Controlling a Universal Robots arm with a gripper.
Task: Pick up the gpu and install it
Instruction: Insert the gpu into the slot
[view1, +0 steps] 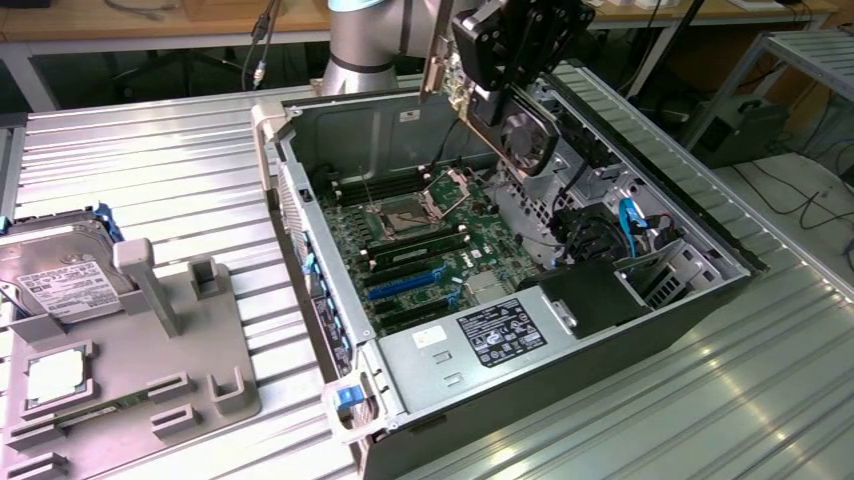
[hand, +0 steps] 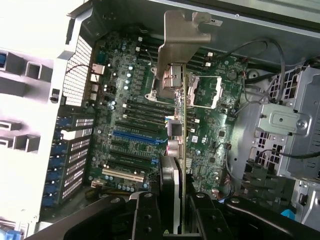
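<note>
Pinching the gpu (view1: 527, 135) edge-on, gripper (view1: 511, 90) above the open computer case (view1: 300, 215), over the motherboard (view1: 441, 262)

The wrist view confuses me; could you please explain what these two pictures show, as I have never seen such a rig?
A robot arm reaches over an open computer case on a ribbed metal table. The exterior view comes from a camera off the arm; the wrist view looks from the arm's wrist, past its gripper, into the case. The gripper is shut on the gpu, held on edge above the motherboard, not yet seated. On the exterior view's left, a grey holder carries a hard drive and a processor chip.
</note>
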